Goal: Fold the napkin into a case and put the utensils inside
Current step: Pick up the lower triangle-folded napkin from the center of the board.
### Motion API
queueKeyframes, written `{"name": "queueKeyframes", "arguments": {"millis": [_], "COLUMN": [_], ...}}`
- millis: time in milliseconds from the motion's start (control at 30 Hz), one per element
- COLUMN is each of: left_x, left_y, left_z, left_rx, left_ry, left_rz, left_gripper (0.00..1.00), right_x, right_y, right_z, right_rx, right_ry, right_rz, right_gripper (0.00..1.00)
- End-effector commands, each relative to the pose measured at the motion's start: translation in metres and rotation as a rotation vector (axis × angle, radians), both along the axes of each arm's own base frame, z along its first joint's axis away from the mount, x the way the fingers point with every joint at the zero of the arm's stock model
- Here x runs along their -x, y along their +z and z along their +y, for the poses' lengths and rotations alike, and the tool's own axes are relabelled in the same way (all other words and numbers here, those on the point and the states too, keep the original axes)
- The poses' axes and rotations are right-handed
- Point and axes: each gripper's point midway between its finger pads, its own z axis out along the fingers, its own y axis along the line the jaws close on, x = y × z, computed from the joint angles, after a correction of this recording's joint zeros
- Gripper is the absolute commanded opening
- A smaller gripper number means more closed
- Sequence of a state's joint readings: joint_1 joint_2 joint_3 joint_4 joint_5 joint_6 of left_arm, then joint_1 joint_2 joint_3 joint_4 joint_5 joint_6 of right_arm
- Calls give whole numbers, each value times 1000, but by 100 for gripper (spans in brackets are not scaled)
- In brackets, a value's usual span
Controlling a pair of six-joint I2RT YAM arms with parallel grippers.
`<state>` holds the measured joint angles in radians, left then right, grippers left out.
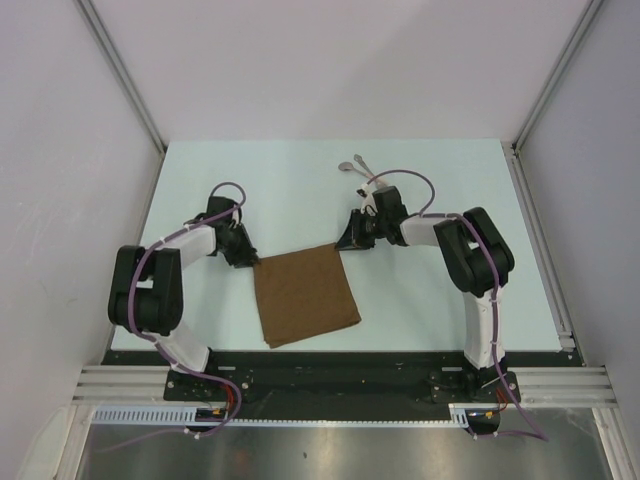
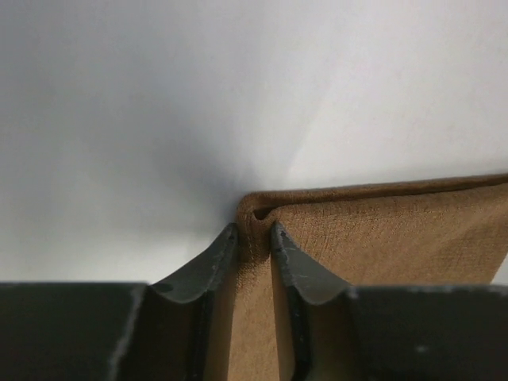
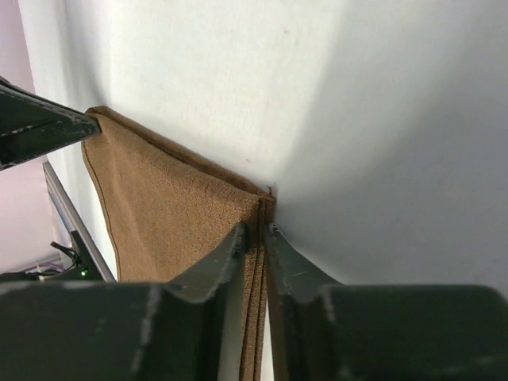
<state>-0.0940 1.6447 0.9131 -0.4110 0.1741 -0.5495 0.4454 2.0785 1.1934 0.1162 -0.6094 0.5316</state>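
The pale, smooth table (image 1: 440,180) fills the middle of the overhead view, its near edge hidden behind the black mounting rail and its side edges meeting grey walls. On it, toward the near middle, the napkin (image 1: 305,293) lies flat as a tilted, roughly four-sided brown sheet. Its weave is too fine to read from above, but both wrist cameras show a matte, grainy cloth with a stitched hem. The right wrist view shows stacked layers at the far right corner (how many cannot be counted, since the fingers cover the lower part). The left gripper (image 1: 246,256) sits at the napkin's far left corner; up close, its dark wedge-shaped fingers (image 2: 208,266) are nearly together, with a ridge of cloth pinched between the tips. The right gripper (image 1: 346,242) sits at the far right corner, its fingers (image 3: 214,266) likewise drawn in on the layered edge, the cloth running down between them and out of the picture. A dark pointed tip, cut off by the left border of that view, meets the napkin's opposite corner. The utensils (image 1: 356,166) lie well apart from the cloth at the table's far side, thin and silvery, their shapes too small to tell apart.
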Motion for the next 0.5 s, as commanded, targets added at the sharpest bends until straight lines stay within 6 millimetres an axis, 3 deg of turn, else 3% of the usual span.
{"name": "queueKeyframes", "arguments": {"millis": [0, 100, 267, 367, 400, 433, 467], "left_x": [-14, -22, -31, -31, -30, -29, -28], "left_y": [-7, -6, 3, 15, 19, 27, 35], "left_z": [-1, -3, -4, 0, 3, 5, 8], "left_rx": [22, 40, 32, 19, -4, -14, -27], "left_ry": [45, 64, 68, 76, 79, 79, 80], "left_rz": [-18, -40, -69, -93, -100, -119, -140], "left_gripper": [19, 9, 7, 14, 25, 32, 37], "right_x": [-25, -33, -43, -49, -51, -48, -49], "right_y": [-2, -4, -2, 6, 13, 16, 19], "right_z": [-10, -18, -29, -30, -31, -35, -39], "right_rx": [14, 28, 68, 97, 103, 139, 184], "right_ry": [-68, -87, -103, -94, -97, -94, -117], "right_rz": [-36, -49, -71, -89, -99, -73, -82], "right_gripper": [13, 0, 0, 1, 6, 20, 25]}}
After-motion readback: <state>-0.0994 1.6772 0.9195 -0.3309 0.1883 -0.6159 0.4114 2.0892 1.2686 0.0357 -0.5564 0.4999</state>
